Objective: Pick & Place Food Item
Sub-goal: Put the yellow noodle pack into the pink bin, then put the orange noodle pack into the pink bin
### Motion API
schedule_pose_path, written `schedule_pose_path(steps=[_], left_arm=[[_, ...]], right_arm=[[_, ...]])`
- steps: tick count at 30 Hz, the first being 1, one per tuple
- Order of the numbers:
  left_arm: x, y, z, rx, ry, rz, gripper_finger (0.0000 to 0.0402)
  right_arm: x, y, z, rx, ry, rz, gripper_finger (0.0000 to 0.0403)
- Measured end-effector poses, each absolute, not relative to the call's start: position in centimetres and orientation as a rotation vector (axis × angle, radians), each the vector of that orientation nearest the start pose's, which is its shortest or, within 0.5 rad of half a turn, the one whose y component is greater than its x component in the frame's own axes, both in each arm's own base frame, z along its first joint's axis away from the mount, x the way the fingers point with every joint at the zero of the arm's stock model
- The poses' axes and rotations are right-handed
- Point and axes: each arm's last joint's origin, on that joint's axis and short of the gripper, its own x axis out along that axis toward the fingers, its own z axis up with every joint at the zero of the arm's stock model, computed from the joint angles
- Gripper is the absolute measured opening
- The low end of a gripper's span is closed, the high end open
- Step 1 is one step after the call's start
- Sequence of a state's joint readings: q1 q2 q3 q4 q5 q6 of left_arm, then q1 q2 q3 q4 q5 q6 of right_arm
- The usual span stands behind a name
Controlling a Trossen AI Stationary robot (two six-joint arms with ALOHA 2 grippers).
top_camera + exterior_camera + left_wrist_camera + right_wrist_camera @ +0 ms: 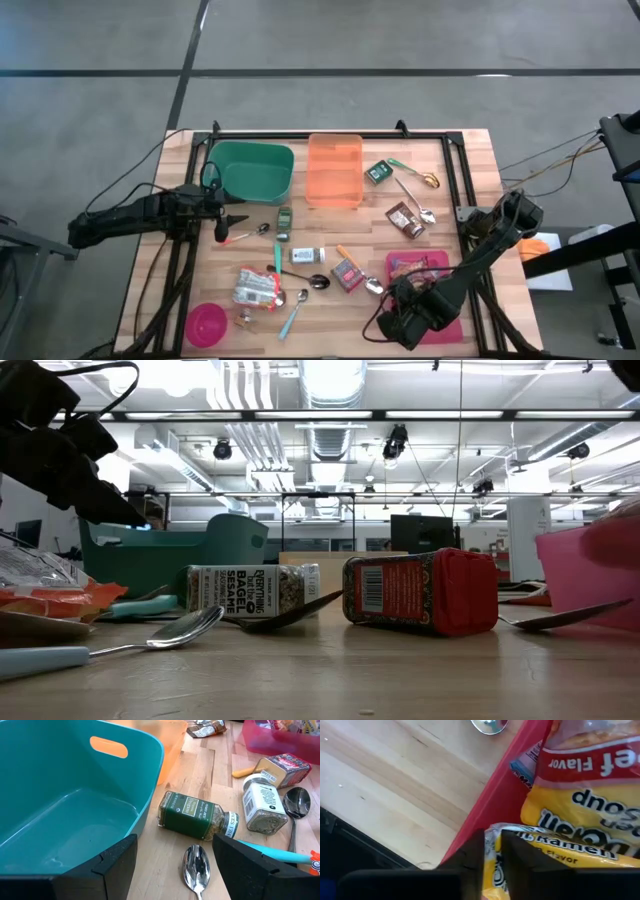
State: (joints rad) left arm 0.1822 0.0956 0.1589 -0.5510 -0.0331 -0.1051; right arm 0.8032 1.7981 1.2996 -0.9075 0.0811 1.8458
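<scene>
I have the right claw down at the lower right of the high view, over the pink tray that sits on the wooden surface. In the right wrist view its 2 dark fingers stand a narrow slit apart with the edge of a yellow ramen packet between them, so I read the grip as pinched on that packet, though the contact itself is hard to judge from so close. A second, red-topped soup packet lies beside it in the same tray.

The left claw waits at the left of the high view, just below the teal bin. Its fingers are spread well apart and hold nothing. Past them in the left wrist view I see a green spice jar lying on its side beside the bin wall, a spoon just in front of it, and a white-labelled seasoning jar farther off.

The orange bin stands beside the teal one at the upper middle. In the low view a red tin lies on its side at centre.
</scene>
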Motion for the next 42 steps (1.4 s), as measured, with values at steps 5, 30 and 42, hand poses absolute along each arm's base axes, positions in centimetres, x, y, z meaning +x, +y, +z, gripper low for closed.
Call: schedule_pose_path(steps=[5, 30, 42], left_arm=[[8.2, 1.6, 15.9, -0.139, 0.476, 0.237, 0.0261], [8.2, 1.6, 15.9, -0.139, 0.476, 0.237, 0.0261], [8.2, 1.6, 15.9, -0.139, 0.476, 0.237, 0.0261]], right_arm=[[23.7, 24.3, 20.2, 0.915, 1.292, -0.686, 0.0131], [24.0, 24.1, 25.0, 0.876, 1.339, -0.743, 0.0219], [24.2, 23.9, 25.2, 0.748, 1.309, -0.652, 0.0219]])
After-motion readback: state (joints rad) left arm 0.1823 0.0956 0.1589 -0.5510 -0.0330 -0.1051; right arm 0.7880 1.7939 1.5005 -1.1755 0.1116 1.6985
